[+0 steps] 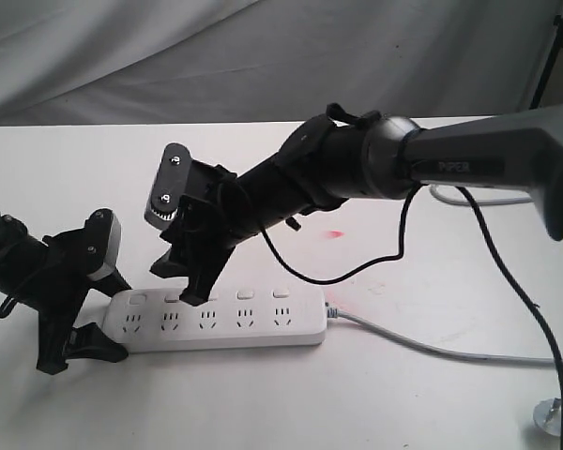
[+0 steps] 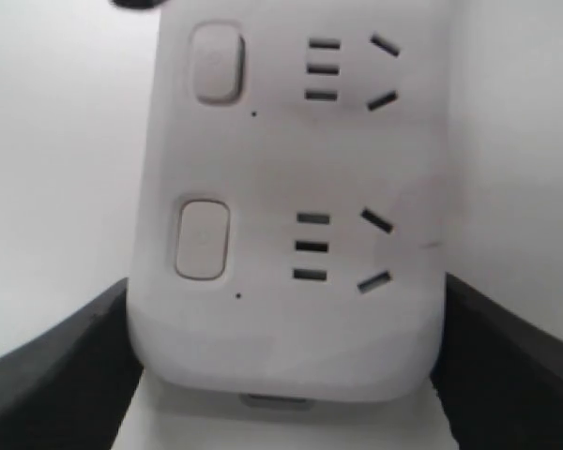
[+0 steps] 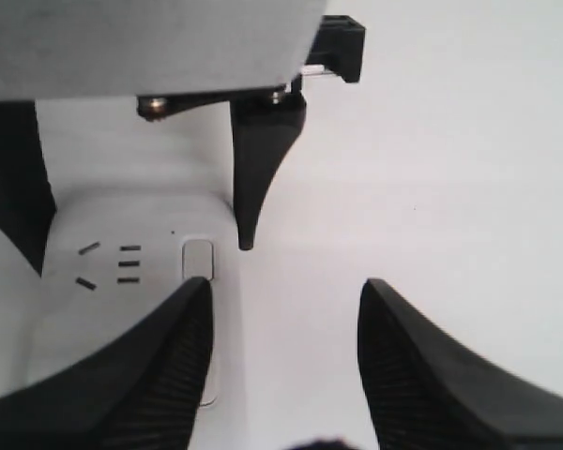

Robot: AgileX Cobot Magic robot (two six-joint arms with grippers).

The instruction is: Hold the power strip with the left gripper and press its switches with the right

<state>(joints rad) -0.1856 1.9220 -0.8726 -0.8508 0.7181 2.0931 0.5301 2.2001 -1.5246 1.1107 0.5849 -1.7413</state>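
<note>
The white power strip [image 1: 225,323] lies flat on the white table, its grey cord [image 1: 422,345] running off to the right. My left gripper [image 1: 113,317] is shut on the strip's left end. In the left wrist view its black fingers [image 2: 56,370] press both sides of the power strip [image 2: 291,169]. My right gripper [image 1: 180,284] points down over the second of the switches [image 1: 209,295] from the left. It stands open in the right wrist view [image 3: 286,286]. One finger [image 3: 150,366] lies over a switch, hiding most of it; the end switch [image 3: 198,260] shows beyond.
A red smear [image 1: 335,232] marks the table behind the strip. A white cable [image 1: 469,199] and a black cable [image 1: 535,319] run at the right, and a round metal foot [image 1: 555,417] sits at the front right corner. A grey cloth hangs behind.
</note>
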